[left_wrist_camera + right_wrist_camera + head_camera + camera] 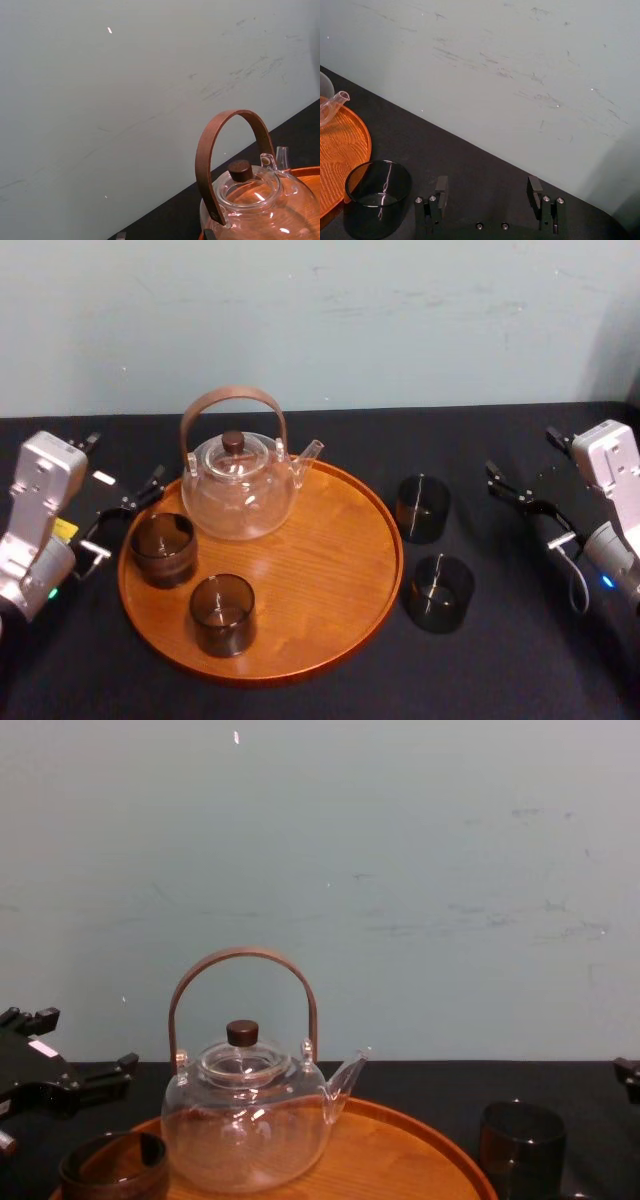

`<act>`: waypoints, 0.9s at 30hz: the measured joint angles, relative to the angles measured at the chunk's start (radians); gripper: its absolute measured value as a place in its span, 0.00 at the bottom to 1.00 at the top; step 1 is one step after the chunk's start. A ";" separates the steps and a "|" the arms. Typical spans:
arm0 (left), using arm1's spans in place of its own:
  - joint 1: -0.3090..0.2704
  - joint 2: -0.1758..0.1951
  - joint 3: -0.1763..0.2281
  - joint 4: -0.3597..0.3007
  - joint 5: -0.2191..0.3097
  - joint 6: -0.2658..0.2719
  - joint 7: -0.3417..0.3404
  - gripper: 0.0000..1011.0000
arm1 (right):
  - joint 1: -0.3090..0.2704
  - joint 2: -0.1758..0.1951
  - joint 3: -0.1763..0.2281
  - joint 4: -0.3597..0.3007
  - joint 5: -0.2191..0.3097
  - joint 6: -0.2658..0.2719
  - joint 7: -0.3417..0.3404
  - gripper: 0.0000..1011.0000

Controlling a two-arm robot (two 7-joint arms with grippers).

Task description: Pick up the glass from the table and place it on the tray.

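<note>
Two dark glasses stand on the black table (330,695) right of the tray: a far one (423,507) (377,195) (520,1145) and a near one (439,592). The round wooden tray (330,570) (345,145) (400,1160) carries a glass teapot (240,485) (260,200) (245,1120) and two more dark glasses (163,548) (222,613). My right gripper (530,512) (488,189) hovers open and empty to the right of the far glass, apart from it. At the tray's left rim my left gripper (125,520) is open beside a glass on the tray and holds nothing.
A pale wall (320,320) rises right behind the table's back edge. Bare cloth lies in front of the tray and between the table glasses and the right arm. The teapot's tall brown handle (233,400) stands at the tray's back left.
</note>
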 joint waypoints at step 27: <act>0.000 0.000 0.000 0.000 0.000 0.000 0.000 0.99 | 0.000 0.000 0.000 0.000 0.000 0.000 0.000 0.99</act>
